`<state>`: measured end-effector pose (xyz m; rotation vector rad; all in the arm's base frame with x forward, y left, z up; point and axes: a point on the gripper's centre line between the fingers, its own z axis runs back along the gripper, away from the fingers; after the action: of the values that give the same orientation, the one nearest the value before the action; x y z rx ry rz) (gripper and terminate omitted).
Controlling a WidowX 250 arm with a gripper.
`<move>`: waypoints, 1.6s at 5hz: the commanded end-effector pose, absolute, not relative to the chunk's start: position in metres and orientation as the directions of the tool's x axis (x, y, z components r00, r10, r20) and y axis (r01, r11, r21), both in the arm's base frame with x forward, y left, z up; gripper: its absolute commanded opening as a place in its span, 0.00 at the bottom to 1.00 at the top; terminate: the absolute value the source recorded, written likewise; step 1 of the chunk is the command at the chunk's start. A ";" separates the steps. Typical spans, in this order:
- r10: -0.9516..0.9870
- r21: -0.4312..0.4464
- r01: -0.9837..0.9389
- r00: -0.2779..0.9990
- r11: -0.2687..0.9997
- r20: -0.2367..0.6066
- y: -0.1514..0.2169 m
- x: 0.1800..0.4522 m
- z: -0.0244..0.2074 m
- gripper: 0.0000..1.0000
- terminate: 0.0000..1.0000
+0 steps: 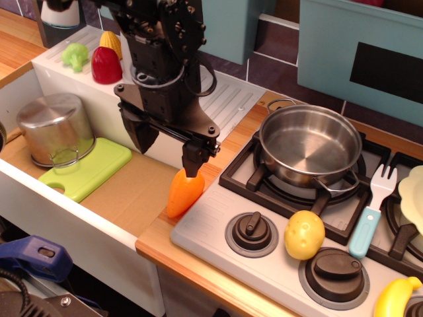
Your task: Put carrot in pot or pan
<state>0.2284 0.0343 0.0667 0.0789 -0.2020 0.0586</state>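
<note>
The orange carrot (184, 193) lies on its side at the left edge of the toy stove, where it meets the wooden counter strip. My black gripper (167, 150) hangs just above it with the jaws wide apart and nothing between them. The right fingertip (193, 162) rests on or just over the carrot's far end, and the left finger (142, 135) hangs over the sink. The shallow shiny steel pan (310, 142) sits empty on the stove's rear left burner, to the right of the carrot.
A taller steel pot (56, 129) stands upside down on a green cutting board (89, 168) in the sink. A yellow potato (304, 234), a banana (396, 297) and a blue-handled fork (371, 211) lie on the stove. A red pepper (106, 65), broccoli (76, 56) and corn (111, 43) sit at the back left.
</note>
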 end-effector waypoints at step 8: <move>0.120 -0.128 -0.091 0.963 0.988 0.241 0.035 0.231 0.016 1.00 0.00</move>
<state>0.2323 0.0326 0.0133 -0.1293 -0.2495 0.1244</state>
